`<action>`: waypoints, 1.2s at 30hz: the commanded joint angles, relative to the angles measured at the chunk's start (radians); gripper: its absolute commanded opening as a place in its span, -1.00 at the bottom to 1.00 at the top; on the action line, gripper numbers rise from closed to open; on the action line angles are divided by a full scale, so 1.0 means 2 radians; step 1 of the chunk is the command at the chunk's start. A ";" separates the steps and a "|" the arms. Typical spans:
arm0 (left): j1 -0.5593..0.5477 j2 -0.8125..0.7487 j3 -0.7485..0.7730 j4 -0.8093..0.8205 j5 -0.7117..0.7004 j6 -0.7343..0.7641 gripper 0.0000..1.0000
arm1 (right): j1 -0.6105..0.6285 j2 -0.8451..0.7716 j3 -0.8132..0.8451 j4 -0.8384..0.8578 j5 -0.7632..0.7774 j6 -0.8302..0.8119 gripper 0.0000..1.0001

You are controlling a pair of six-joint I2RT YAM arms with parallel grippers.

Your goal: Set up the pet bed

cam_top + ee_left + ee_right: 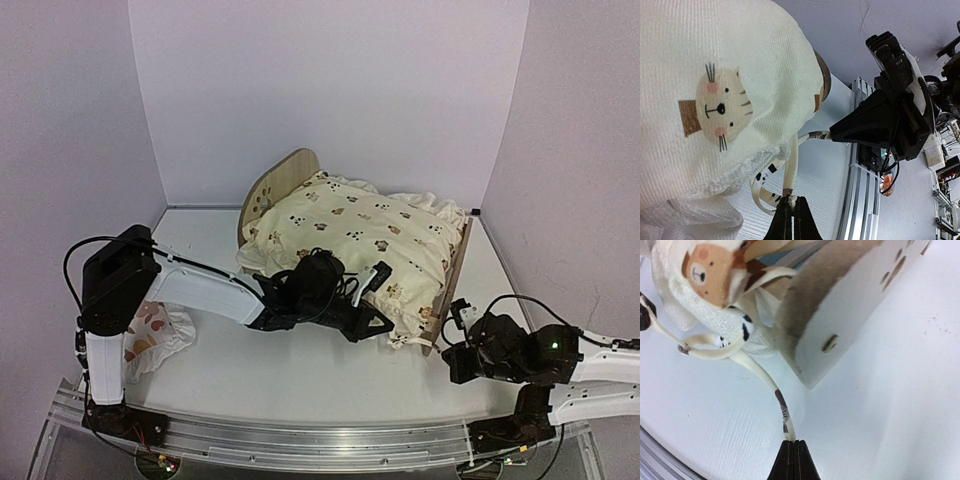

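Observation:
The pet bed stands at the back of the table, with its arched headboard [282, 183] on the left and its low footboard [455, 282] on the right. The cream ruffled animal-print cushion [360, 235] lies on it and hides the base. My left gripper [791, 201] is shut on the end of one cushion tie [792, 165] at the cushion's near corner by the footboard. My right gripper [794, 442] is shut on the end of another tie [762, 377] beside the footboard's corner [840, 325]. Both grippers [385, 325] [452, 338] are low over the table.
The small white pillow with orange-brown prints [160, 335] lies at the left, by the left arm's base. The metal rail [300, 440] runs along the near edge. White walls enclose the back and sides.

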 commanded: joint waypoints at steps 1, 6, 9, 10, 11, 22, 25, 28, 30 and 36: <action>0.002 -0.049 0.003 -0.005 -0.001 0.007 -1.00 | -0.002 -0.037 0.042 -0.091 0.068 0.008 -1.00; 0.002 -0.068 -0.021 -0.009 -0.023 0.016 -1.00 | -0.001 -0.019 0.115 -0.100 0.120 -0.037 -1.00; 0.002 -0.070 -0.046 0.003 -0.025 0.009 -1.00 | -0.002 0.018 0.185 -0.100 0.155 -0.086 -1.00; 0.002 -0.067 -0.053 0.008 -0.023 0.005 -1.00 | -0.002 0.032 0.208 -0.100 0.163 -0.101 -1.00; 0.002 -0.064 -0.061 0.015 -0.020 -0.001 -1.00 | -0.002 0.045 0.229 -0.099 0.171 -0.115 -1.00; 0.000 -0.007 -0.097 0.082 0.013 -0.053 -1.00 | -0.059 0.192 0.400 -0.055 0.220 -0.245 -1.00; -0.005 0.008 -0.093 0.086 0.017 -0.056 -1.00 | -0.101 0.220 0.420 -0.051 0.212 -0.255 -1.00; -0.012 0.022 -0.089 0.091 0.020 -0.061 -1.00 | -0.142 0.242 0.439 -0.049 0.199 -0.259 -1.00; -0.018 0.029 -0.085 0.091 0.020 -0.062 -1.00 | -0.169 0.254 0.451 -0.050 0.193 -0.260 -1.00; -0.036 0.053 -0.067 0.073 0.009 -0.054 -1.00 | -0.229 0.294 0.487 -0.047 0.182 -0.271 -1.00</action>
